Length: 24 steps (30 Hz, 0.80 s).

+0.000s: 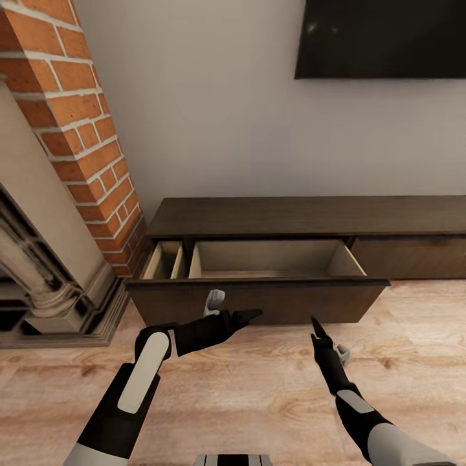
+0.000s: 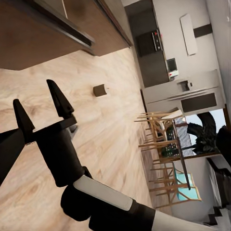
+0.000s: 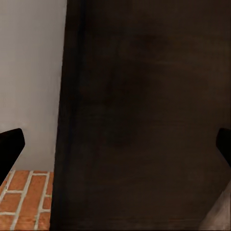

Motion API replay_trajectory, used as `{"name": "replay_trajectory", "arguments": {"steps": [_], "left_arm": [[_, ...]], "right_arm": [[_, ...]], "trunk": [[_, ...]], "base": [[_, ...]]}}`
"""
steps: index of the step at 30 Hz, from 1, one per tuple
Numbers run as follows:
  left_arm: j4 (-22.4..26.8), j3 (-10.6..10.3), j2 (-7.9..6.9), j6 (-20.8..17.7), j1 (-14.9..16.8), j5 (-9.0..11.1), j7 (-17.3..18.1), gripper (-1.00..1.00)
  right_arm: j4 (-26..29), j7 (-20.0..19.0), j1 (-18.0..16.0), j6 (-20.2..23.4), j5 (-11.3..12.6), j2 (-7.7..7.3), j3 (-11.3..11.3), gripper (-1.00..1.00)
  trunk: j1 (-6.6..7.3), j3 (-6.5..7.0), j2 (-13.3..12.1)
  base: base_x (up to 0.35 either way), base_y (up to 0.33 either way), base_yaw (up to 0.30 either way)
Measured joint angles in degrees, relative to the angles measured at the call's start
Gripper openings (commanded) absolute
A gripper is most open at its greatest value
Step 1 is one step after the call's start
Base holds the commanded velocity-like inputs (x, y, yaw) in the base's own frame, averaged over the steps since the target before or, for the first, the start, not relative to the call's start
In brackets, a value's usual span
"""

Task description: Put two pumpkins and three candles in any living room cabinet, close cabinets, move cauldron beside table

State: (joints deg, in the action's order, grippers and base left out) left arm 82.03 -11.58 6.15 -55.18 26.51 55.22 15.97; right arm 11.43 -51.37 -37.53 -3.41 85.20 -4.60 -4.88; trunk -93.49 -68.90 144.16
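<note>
I find the cabinet (image 1: 304, 223) drawer pulled out with nothing visible inside. My left tool (image 1: 249, 315) and right tool (image 1: 317, 327) hover before its front, jaws apart, holding nothing. I judge closing it comes next.

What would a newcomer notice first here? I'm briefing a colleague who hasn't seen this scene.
The pulled-out drawer of the long dark cabinet, its pale interior bare as far as visible, sits centre frame. Just in front, the left end effector and right end effector hang over the wooden floor. A red brick fireplace column rises at left, a dark wall screen upper right.
</note>
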Motion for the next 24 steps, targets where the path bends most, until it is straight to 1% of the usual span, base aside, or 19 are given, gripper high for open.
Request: {"name": "replay_trajectory", "arguments": {"steps": [2,3,4,7,8,9,10,11,14,15,16,18,19,20,21,23,24], "left_arm": [[0.1,0.0,-0.01,0.0,0.0,0.0,0.1,1.00],[0.2,0.0,-0.02,-0.1,0.0,0.0,0.1,1.00],[0.3,0.0,-0.02,-0.1,0.0,0.0,0.2,1.00],[0.4,-0.1,-0.02,-0.2,0.0,0.0,0.2,1.00],[0.3,-0.2,-0.02,-0.3,0.0,0.0,0.2,1.00],[0.3,-0.4,-0.02,-0.3,0.0,0.0,0.2,1.00],[0.3,-1.2,-0.02,-0.3,0.0,-0.1,0.0,1.00],[0.3,-1.5,-0.02,-0.3,0.0,-0.3,-0.2,1.00],[0.3,-1.7,-0.02,-0.4,0.0,-0.9,-0.8,1.00],[0.2,-1.9,-0.03,-0.4,0.0,-2.1,-1.6,1.00],[0.1,-2.0,-0.03,-0.5,0.0,-2.4,-1.8,1.00],[0.1,-2.0,-0.02,-0.5,0.0,-2.5,-1.9,1.00],[0.0,-2.1,-0.02,-0.5,0.0,-2.6,-2.0,1.00],[0.0,-2.1,-0.02,-0.5,0.0,-2.6,-2.0,1.00],[-0.3,-2.2,-0.06,-0.6,0.0,-2.9,-2.1,1.00],[-0.4,-2.2,-0.08,-0.7,0.0,-3.3,-2.1,1.00],[-0.5,-2.3,-0.09,-0.7,0.0,-3.8,-2.1,1.00]], "right_arm": [[0.3,-0.7,0.0,0.0,-0.1,-0.01,-0.5,1.00],[0.5,-1.3,0.0,0.0,-0.2,-0.04,-1.3,1.00],[0.5,-1.4,0.0,0.1,-0.2,-0.08,-1.6,1.00],[0.7,-1.5,0.0,0.1,-0.3,-0.16,-3.6,1.00],[0.7,-1.5,0.0,0.1,-0.3,-0.20,-4.9,1.00],[0.7,-1.5,0.0,0.1,-0.3,-0.24,-5.7,1.00],[0.7,-1.4,0.0,0.1,-0.3,-0.65,-9.3,1.00],[0.7,-1.2,0.0,0.1,-0.3,-1.09,-10.5,1.00],[0.7,-0.1,0.0,0.1,-0.3,-1.77,-11.6,1.00],[0.8,3.3,-0.1,0.2,-0.8,-2.95,-12.4,1.00],[0.8,4.8,-0.1,0.3,-2.2,-3.75,-12.7,1.00],[0.8,5.4,-0.1,0.4,-3.8,-4.44,-12.8,1.00],[0.8,5.8,-0.1,0.5,-5.3,-4.99,-12.8,1.00],[0.8,6.1,-0.1,0.5,-6.9,-5.48,-12.8,1.00],[0.8,6.4,-0.1,0.6,-9.9,-6.58,-12.7,1.00],[0.8,6.5,-0.1,0.6,-10.6,-7.17,-12.8,1.00],[0.8,6.5,-0.1,0.7,-10.9,-7.47,-12.8,1.00]], "trunk": [[0.00,0.00,0.0],[0.00,0.00,0.0],[0.00,0.00,0.0],[0.00,0.00,0.0],[0.03,0.21,0.0],[0.05,0.44,0.0],[0.08,0.66,0.0],[0.11,0.88,-0.1],[0.18,1.54,-0.1],[0.21,1.77,-0.1],[0.23,1.99,-0.1],[0.29,2.43,-0.1],[0.31,2.65,-0.2],[0.34,2.87,-0.2],[0.36,3.10,-0.2],[0.42,3.54,-0.2],[0.44,3.76,-0.2]], "base": [[-0.004,0.000,0.000],[-0.002,0.000,0.000],[-0.001,0.000,0.000],[0.000,0.000,0.000],[0.000,0.000,0.000],[0.000,0.000,0.000],[0.000,0.000,0.000],[0.000,0.000,0.000],[0.000,0.000,0.000],[0.000,0.000,0.000],[0.000,0.000,0.000],[0.000,0.000,0.000],[0.000,0.000,0.000],[0.000,0.000,0.000],[0.000,0.000,0.000],[0.000,0.000,0.000],[0.000,0.000,0.000]]}}
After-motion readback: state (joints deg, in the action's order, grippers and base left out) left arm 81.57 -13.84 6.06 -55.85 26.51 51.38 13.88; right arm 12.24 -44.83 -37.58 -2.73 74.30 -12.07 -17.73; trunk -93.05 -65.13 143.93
